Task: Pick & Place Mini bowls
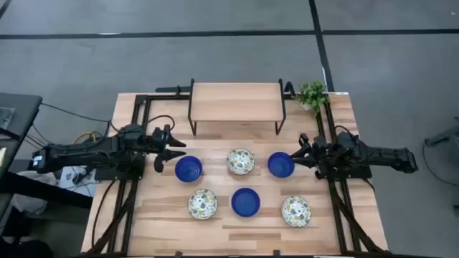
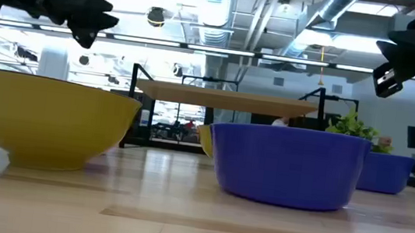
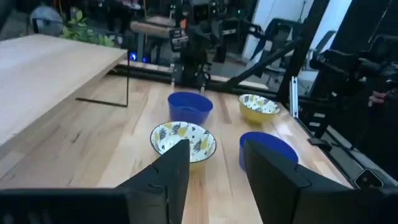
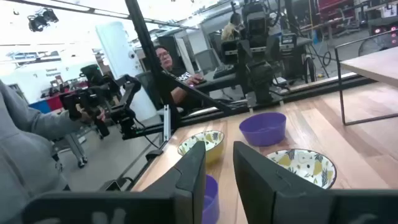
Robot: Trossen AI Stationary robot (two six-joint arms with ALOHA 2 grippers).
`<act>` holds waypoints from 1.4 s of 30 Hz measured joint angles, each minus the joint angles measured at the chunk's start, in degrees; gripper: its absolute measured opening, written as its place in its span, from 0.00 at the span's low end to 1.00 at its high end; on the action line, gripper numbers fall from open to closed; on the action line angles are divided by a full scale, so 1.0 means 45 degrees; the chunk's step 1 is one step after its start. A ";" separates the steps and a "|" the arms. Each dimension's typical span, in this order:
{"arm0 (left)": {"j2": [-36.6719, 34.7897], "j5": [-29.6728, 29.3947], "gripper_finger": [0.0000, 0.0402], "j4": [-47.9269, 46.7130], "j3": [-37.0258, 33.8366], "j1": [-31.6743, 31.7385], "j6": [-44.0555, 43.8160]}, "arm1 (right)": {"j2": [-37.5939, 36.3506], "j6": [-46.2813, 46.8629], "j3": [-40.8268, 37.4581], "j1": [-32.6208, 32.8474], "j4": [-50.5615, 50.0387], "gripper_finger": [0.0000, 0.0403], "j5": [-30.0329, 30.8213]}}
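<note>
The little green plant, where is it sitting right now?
In the high view, the small green leafy plant sits at the table's far right corner, beside the right end of the raised wooden shelf.

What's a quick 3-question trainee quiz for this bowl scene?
1. How many small round solid blue bowls are on the light wooden table?
2. True or false: the left tool holds a bowl.
3. Which bowl is nearest the right tool: A) rear-right blue bowl, B) front-centre blue bowl, C) front-left white floral-patterned bowl?

Key:
1. Three; the third is the rear-left blue bowl.
2. False; it is open and empty.
3. A.
</note>
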 joint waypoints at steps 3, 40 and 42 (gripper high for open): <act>0.0869 0.0005 0.37 -0.0688 0.0576 -0.0002 0.0000 | 0.0001 0.0000 0.0000 0.0000 0.0000 0.18 0.0005; 0.6163 0.0511 0.37 -0.7985 0.6268 -0.2381 -0.5001 | 0.0000 0.0000 0.0010 0.0002 0.0005 0.18 0.0010; 0.6163 0.0510 0.37 -0.7948 0.6268 -0.2380 -0.5413 | 0.0000 -0.0004 0.0010 0.0005 0.0003 0.18 0.0010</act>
